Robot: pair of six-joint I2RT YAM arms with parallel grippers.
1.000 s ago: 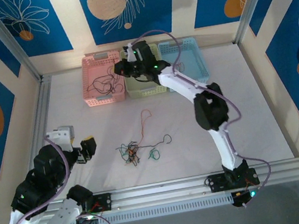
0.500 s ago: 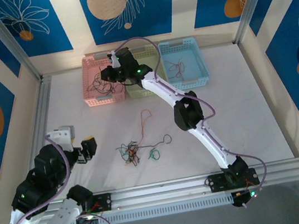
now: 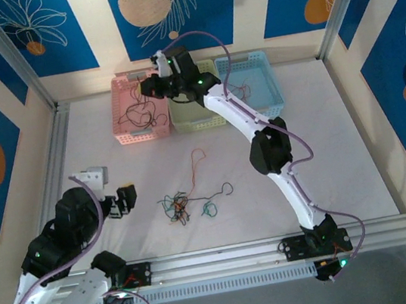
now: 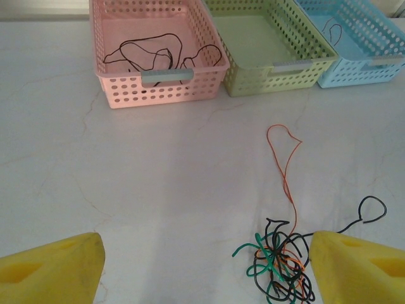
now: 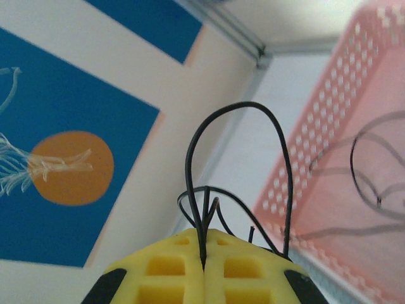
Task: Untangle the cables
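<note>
And there was the right end effector (image 5: pixel 204 254), fingers pressed flat together with no gap, pinching a black wire (image 5: pixel 243 103)! The wire arched out past the fingertips in a tall narrow loop, with shorter loops bunched low beside it. From above, that right end effector (image 3: pixel 153 85) hung at the far side of the tabletop (image 3: pixel 336 124), over the right edge of the pink basket (image 3: pixel 126 137).

Down at the near left, the left end effector (image 3: pixel 123 198) sat spread wide, both yellow fingers (image 4: pixel 54 266) well apart and gripping nothing, touching nothing. Its wrist camera looked straight across at the tangle (image 4: pixel 278 259), a small knot of black, green and orange wire lying on the tabletop near the middle, just beside the right-hand finger.

A red-orange strand (image 4: pixel 283 158) ran out of the knot toward the far side, its long axis near to far, ending in a small loop pointed at the baskets. A black strand (image 4: pixel 370 209) trailed off to the right and closed in a loop of its own.

Far across: black wires (image 4: pixel 152 54) lay curled in the pink basket, the green basket (image 4: pixel 272 73) stood beside it, and the blue basket (image 4: pixel 361 69) on the right held one dark wire (image 4: pixel 330 28).
</note>
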